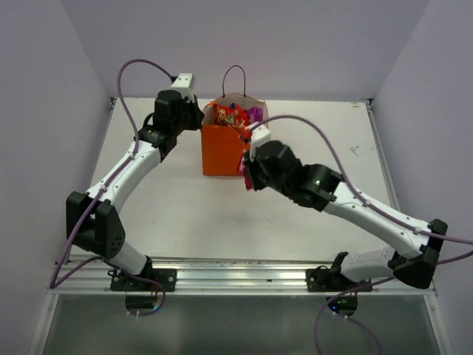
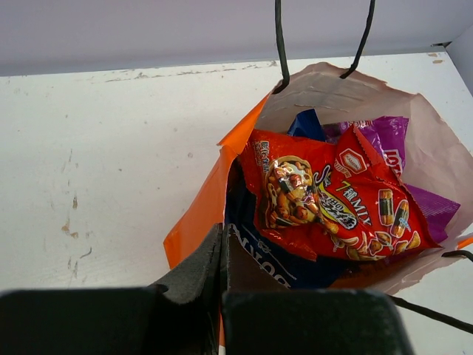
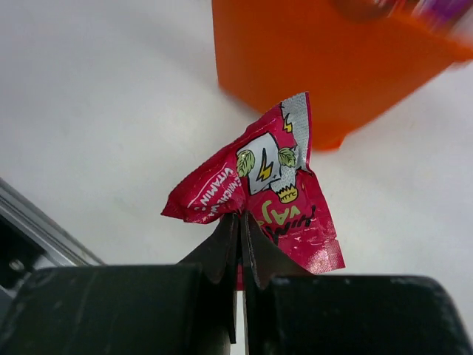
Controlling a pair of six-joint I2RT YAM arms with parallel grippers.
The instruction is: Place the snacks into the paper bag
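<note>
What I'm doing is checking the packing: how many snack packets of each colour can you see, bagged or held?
Red-orange packet: 1, in the paper bag
Purple packet: 1, in the bag
Blue packet: 1, in the bag
Pink-red packet: 1, in the right gripper
Total: 4 visible

The paper bag (image 1: 222, 151) stands mid-width near the far edge of the counter (image 1: 185, 214), packets (image 1: 230, 115) inside; one small packet (image 3: 273, 192) is just beside its right wall.

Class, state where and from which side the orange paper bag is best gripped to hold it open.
Pinch the paper bag by its left rim from above: a thin upright wall, clear of the packets inside. The left gripper has its jaws shut there.
</note>
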